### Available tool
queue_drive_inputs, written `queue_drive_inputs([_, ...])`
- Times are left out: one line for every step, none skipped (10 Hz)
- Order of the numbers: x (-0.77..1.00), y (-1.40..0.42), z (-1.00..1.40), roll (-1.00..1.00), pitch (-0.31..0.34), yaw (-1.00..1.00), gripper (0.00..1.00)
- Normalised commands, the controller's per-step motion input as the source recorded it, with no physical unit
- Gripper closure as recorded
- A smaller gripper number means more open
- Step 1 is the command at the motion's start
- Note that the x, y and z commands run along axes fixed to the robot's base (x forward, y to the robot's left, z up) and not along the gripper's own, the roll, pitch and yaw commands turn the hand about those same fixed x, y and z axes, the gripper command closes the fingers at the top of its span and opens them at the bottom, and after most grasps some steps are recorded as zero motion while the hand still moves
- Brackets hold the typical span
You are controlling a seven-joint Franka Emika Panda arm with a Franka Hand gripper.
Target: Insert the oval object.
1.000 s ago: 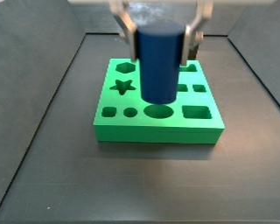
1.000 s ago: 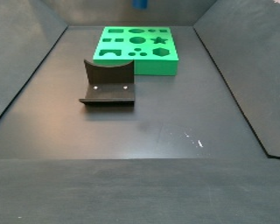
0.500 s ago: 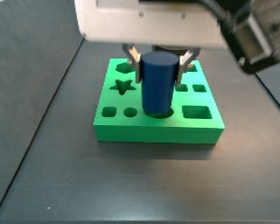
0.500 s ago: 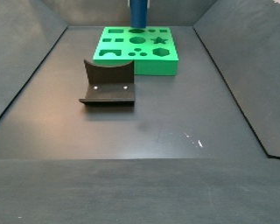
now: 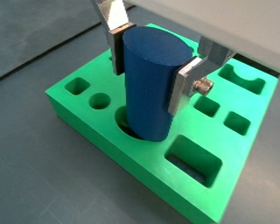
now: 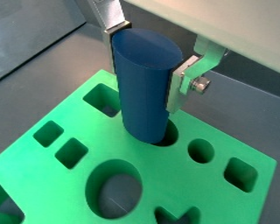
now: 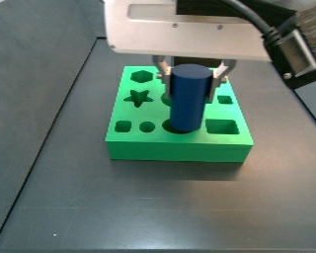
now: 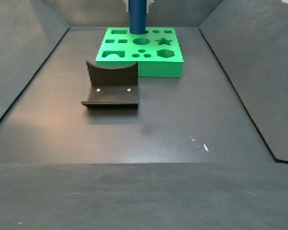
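The oval object, a tall smooth blue peg [image 5: 152,83], stands upright with its lower end at the edge of the oval hole of the green block [image 5: 130,162]. It shows in both side views [image 7: 188,97] [image 8: 138,16] and in a wrist view [image 6: 149,83]. My gripper [image 5: 153,63] is shut on the peg's upper part, its silver fingers [image 5: 187,80] pressed flat against both sides. The gripper [image 7: 185,69] hangs right over the green block [image 7: 174,146], which has several shaped holes. The peg's lower end is in view over the hole's edge.
The dark fixture [image 8: 111,85] stands on the floor in front of the green block [image 8: 144,63] in a side view. Dark walls rise around the floor at the back and sides. The block's star hole [image 7: 139,98] and square hole [image 7: 220,126] lie beside the peg.
My gripper has moved down with the blue peg. The peg's lower end has gone from above the block to the edge of the oval hole.
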Motion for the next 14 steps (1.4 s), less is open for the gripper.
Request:
queue_drive_inputs([-0.01,0.0,-0.41,-0.21,0.004,0.0,1.0])
queue_drive_inputs([-0.25,0.11,-0.34,-0.13,0.0,0.06,1.0])
queue_drive_inputs([-0.36,0.11,-0.25,-0.1,-0.02,0.18,1.0])
queue_drive_inputs([-0.31,0.03,-0.18,-0.13,-0.041,0.29,1.0])
queue_drive_inputs([-0.37,0.0,-0.13,-0.13,-0.074,0.29,1.0])
queue_drive_inputs([-0.25,0.0,-0.13,-0.13,-0.039,0.31,1.0])
queue_drive_inputs([-0.44,0.03,-0.07,-0.17,-0.117,0.32,1.0])
queue_drive_inputs([-0.51,0.12,-0.06,-0.16,-0.12,0.29,1.0])
queue_drive_inputs([-0.23,-0.01,-0.17,-0.18,-0.05,0.12,1.0])
queue_drive_inputs([0.08,-0.11,-0.31,-0.19,-0.001,-0.1,1.0])
queue_drive_inputs([0.21,-0.04,-0.31,-0.17,0.0,-0.24,1.0])
queue_drive_inputs([0.29,-0.02,-0.31,-0.12,0.01,-0.14,1.0])
queue_drive_inputs([0.44,0.0,-0.35,-0.04,0.106,-0.03,1.0])
queue_drive_inputs([0.22,0.07,-0.4,-0.01,0.051,0.0,1.0])
